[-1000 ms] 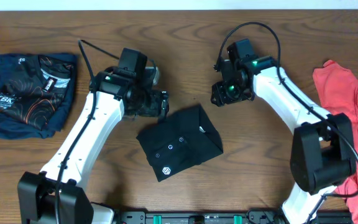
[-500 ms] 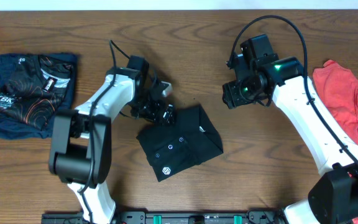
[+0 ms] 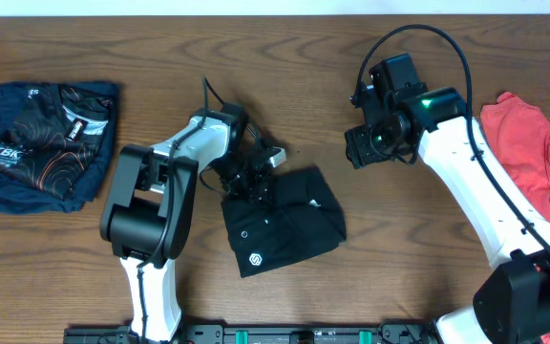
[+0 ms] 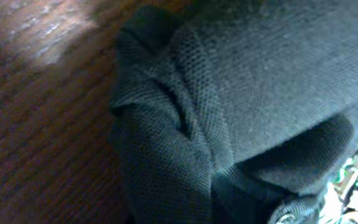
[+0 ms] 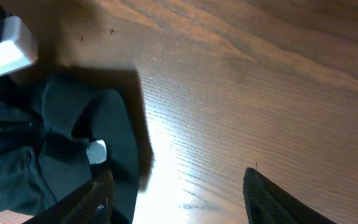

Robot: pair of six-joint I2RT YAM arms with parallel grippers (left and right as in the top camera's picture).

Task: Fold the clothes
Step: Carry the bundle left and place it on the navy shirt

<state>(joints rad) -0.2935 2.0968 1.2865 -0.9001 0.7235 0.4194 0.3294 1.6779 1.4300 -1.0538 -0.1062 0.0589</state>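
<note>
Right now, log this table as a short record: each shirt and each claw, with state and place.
black shirt: folded, logo up, middle of the table
left claw: shut on the black shirt's upper-left corner in the overhead view
right claw: open, over bare wood, holding nothing
navy shirt: folded, far left
coral-red shirt: unfolded, right edge, partly out of view

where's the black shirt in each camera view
overhead: black shirt lies folded at the middle of the table.
left wrist: black shirt fills most of the frame, bunched, very close.
right wrist: black shirt sits at the lower left.
shared landmark: the wooden table around it in every view.
</note>
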